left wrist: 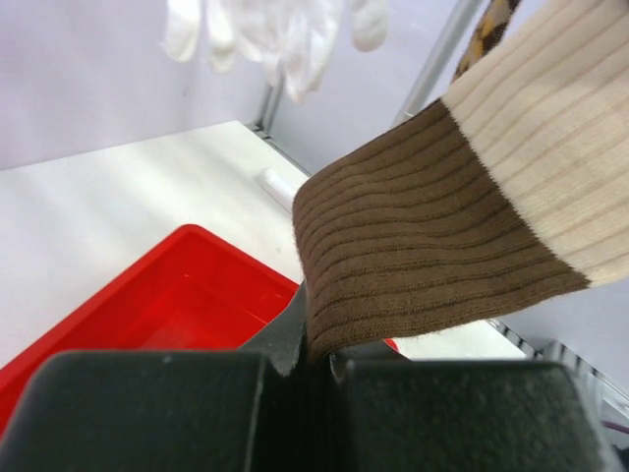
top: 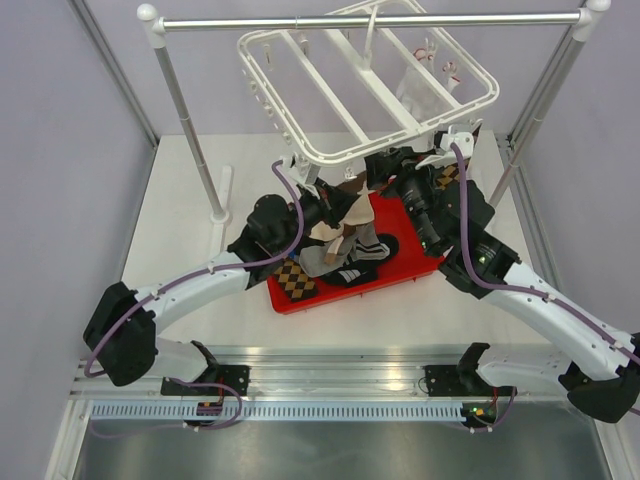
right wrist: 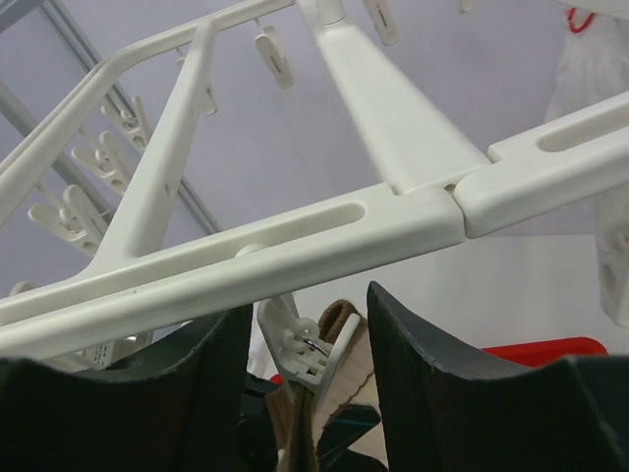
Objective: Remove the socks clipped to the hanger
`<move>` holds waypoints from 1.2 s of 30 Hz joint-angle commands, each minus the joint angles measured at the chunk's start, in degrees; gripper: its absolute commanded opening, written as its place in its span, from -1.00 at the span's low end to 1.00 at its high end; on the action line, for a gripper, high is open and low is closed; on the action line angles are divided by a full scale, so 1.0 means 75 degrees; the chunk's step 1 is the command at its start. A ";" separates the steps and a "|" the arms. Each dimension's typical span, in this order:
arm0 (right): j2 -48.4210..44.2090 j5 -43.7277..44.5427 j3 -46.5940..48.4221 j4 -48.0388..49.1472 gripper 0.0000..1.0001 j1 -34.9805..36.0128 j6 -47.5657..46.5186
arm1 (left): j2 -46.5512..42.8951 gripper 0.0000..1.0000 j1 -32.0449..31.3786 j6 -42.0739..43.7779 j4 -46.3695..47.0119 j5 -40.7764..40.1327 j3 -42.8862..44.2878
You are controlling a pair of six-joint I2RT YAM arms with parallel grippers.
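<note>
sock (left wrist: 442,246), brown-cream striped, hangs from clip (right wrist: 295,346) under white hanger (right wrist: 295,246). left gripper (left wrist: 316,366) clamped shut on its brown end. right gripper (right wrist: 310,329) jaws apart either side of clip. other socks (top: 345,262) lie in red tray (top: 405,270) below.

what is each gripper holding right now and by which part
The left gripper is shut on the brown-cream striped sock, pinching its brown end. The right gripper holds nothing: its fingers stand open either side of the clip.
</note>
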 commanded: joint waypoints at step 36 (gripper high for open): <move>-0.0174 0.1090 0.0471 -0.0256 -0.99 0.0277 -0.0564 | -0.0060 -0.95 -0.0356 0.0968 -0.0086 -0.1586 0.0118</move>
